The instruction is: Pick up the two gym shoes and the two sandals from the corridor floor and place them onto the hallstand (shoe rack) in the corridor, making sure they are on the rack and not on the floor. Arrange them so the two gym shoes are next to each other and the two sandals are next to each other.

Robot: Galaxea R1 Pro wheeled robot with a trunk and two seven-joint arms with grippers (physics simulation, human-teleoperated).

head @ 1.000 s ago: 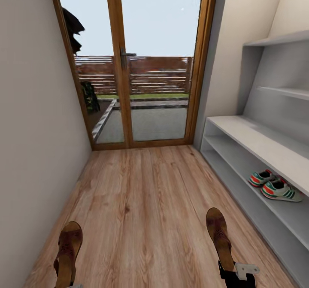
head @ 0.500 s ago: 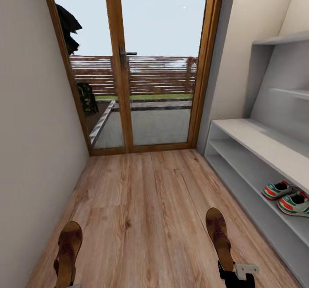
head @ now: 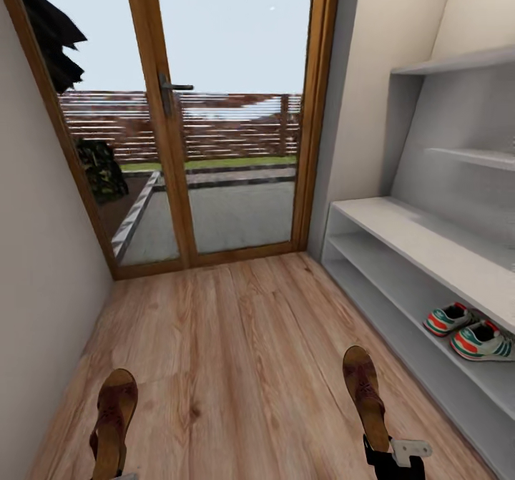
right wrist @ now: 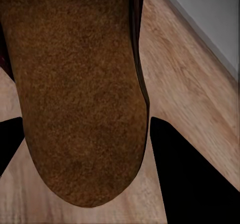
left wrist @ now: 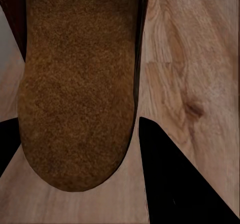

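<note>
Two dark brown sandals are held up over the corridor floor, one sandal at the lower left and the other sandal at the lower right. My right gripper is shut on the right sandal's heel end. In the wrist views each tan sole, the left sandal and the right sandal, sits between black fingers. My left gripper is shut on its sandal. The two gym shoes stand side by side on a lower shelf of the hallstand at the right.
A wood-framed glass door with a handle closes the corridor's far end. A plain wall runs along the left. Two staggered wall shelves hang above the bench. Open floor lies between the wall and the rack.
The whole picture has shifted, so the camera has moved: the door now sits further left. Both sandals stay in the same place in the picture, still held. The gym shoes have not moved on their shelf.
</note>
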